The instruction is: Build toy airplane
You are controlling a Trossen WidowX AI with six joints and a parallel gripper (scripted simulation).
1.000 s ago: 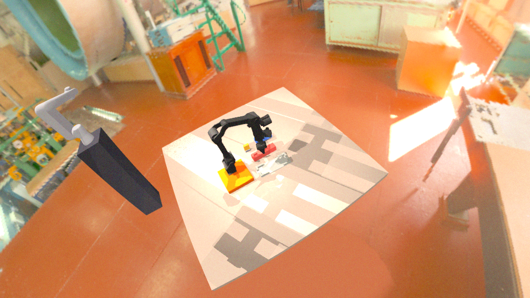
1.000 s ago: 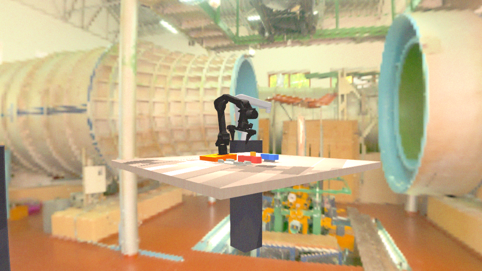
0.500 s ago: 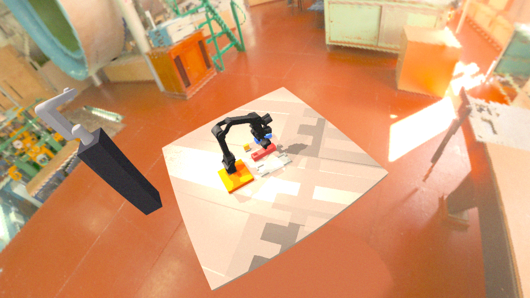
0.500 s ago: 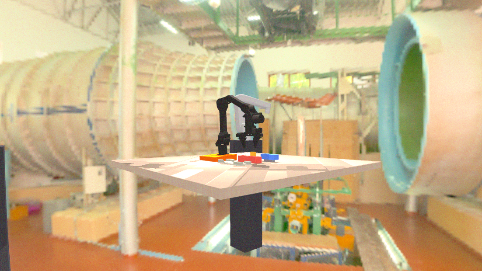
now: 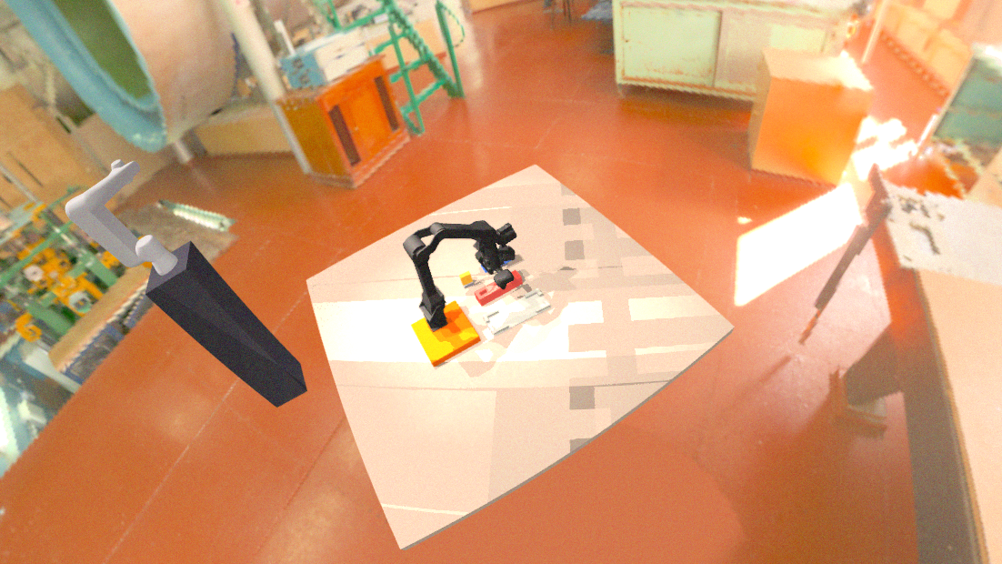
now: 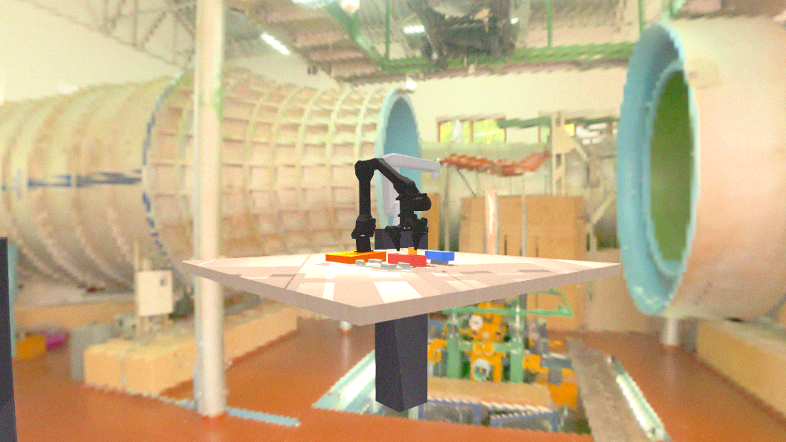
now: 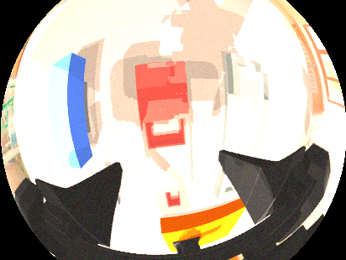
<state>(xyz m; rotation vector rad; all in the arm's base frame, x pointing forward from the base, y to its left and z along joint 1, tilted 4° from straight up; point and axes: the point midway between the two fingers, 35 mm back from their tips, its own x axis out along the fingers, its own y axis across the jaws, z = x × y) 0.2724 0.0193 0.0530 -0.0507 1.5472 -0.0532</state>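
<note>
The red fuselage (image 5: 483,295) (image 6: 405,259) (image 7: 161,94) lies on the table beside the pale grey jig (image 6: 388,266) (image 7: 230,75), not in it. Its larger socket and a smaller one near the tail show open in the wrist view. The blue wing (image 6: 439,255) (image 7: 76,113) lies on the fuselage's other side, mostly hidden by the arm in the top view. The small yellow tail fin (image 5: 465,278) (image 6: 411,250) stands near the fuselage and is not made out in the wrist view. My gripper (image 6: 407,248) (image 7: 170,162) is open and empty, pointing down above the fuselage.
The arm's yellow-orange base plate (image 5: 443,348) (image 6: 351,257) (image 7: 201,222) is close to the near end of the jig. A grey arm (image 5: 105,210) on a dark pillar (image 5: 224,329) stands off the table's left side. Sunlight washes out much of the jig.
</note>
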